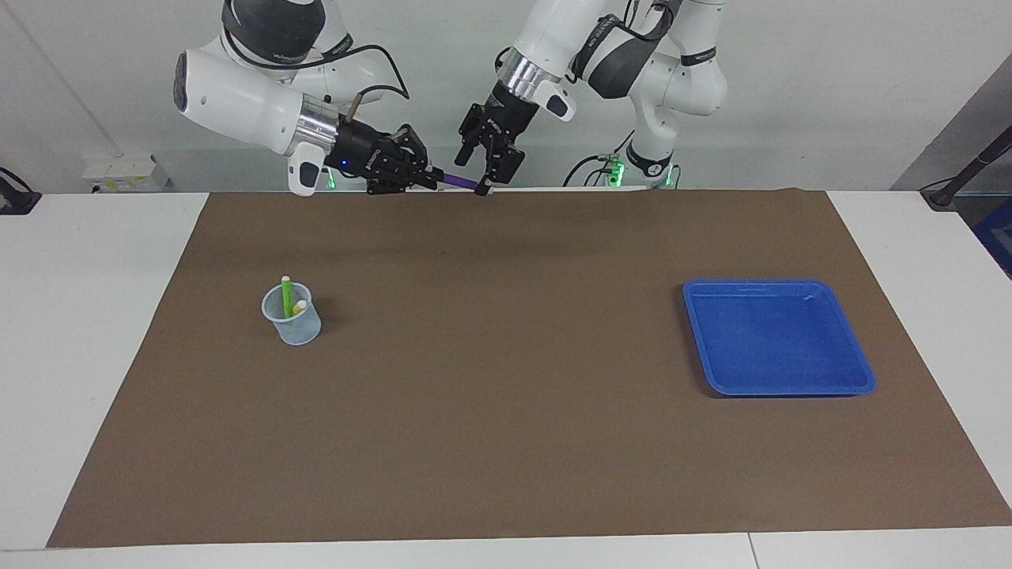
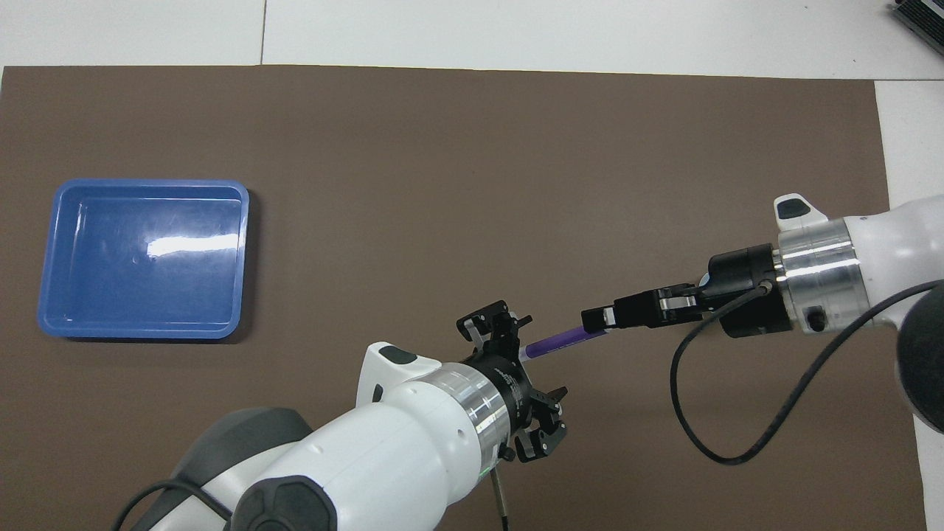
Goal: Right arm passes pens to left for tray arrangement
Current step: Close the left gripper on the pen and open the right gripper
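Purple pen is up in the air over the robots' edge of the brown mat, clamped at one end in the right gripper jaws. Left gripper jaws are spread wide around the pen's pale tip. Green pen and yellow pen sit in the cup toward the right arm's end of the worktop, blue tray toward the left arm's end.

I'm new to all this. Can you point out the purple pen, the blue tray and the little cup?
purple pen (image 1: 460, 182), facing view, mid barrel.
blue tray (image 1: 779, 390), facing view, rim.
cup (image 1: 300, 332), facing view, wall.
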You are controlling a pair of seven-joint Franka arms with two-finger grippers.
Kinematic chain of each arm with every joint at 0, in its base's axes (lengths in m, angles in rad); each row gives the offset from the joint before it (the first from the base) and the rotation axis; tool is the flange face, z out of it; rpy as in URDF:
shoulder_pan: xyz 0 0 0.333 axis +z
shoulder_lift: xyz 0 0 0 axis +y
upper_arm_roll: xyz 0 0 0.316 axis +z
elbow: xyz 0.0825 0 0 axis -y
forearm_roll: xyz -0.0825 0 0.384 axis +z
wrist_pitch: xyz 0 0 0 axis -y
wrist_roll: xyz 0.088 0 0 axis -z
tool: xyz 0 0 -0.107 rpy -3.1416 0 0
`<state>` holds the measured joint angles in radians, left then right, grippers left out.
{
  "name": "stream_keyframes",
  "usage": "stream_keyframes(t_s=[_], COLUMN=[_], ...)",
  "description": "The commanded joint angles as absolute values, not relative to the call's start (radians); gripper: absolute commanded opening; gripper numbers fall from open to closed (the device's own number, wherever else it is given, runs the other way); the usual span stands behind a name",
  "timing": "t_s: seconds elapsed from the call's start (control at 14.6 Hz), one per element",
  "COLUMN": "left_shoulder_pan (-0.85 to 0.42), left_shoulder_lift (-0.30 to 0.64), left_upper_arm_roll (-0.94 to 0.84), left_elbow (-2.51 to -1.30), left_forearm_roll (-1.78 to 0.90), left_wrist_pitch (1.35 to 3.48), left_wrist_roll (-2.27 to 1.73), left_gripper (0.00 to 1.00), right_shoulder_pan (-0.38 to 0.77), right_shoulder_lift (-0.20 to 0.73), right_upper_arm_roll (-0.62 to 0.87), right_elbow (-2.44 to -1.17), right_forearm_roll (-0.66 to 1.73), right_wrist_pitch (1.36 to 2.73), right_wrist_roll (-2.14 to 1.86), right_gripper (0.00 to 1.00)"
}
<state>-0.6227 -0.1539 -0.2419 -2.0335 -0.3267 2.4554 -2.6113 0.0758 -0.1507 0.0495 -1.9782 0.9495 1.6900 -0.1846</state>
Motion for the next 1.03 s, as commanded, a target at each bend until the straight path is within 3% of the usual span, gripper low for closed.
stream_keyframes(t_s=[0.0, 0.07, 0.14, 0.41, 0.68, 0.96], left_shoulder_pan=[-0.634, -0.634, -0.634, -0.632, -0.634, -0.632], left_shoulder_lift=[-0.150, -0.146, -0.146, -0.146, -0.144, -0.146], left_upper_arm_roll=[-0.238, -0.238, -0.238, -0.238, -0.238, -0.236], left_elbow=[-2.042, -2.042, -2.042, -2.043, -2.043, -2.039], left_forearm_roll=[-0.305, -0.304, -0.299, -0.298, -0.299, -0.298], left_wrist_pitch=[2.502, 2.508, 2.507, 2.497, 2.497, 2.470], left_wrist_roll=[-2.634, -2.634, -2.634, -2.640, -2.654, -2.663], left_gripper=[0.85, 0.84, 0.77, 0.42, 0.35, 0.08], right_shoulder_pan=[0.081, 0.081, 0.081, 0.081, 0.097, 0.100], right_shoulder_lift=[-0.181, -0.181, -0.181, -0.181, -0.181, -0.181], right_upper_arm_roll=[0.051, 0.051, 0.051, 0.051, 0.051, 0.051], right_elbow=[-2.010, -2.010, -2.010, -2.010, -2.010, -2.010], right_forearm_roll=[0.977, 0.977, 0.979, 0.985, 0.992, 0.997], right_wrist_pitch=[1.709, 1.709, 1.709, 1.709, 1.710, 1.721], right_wrist_roll=[-0.167, -0.167, -0.167, -0.167, -0.167, -0.167], right_gripper=[0.00, 0.00, 0.00, 0.00, 0.00, 0.00])
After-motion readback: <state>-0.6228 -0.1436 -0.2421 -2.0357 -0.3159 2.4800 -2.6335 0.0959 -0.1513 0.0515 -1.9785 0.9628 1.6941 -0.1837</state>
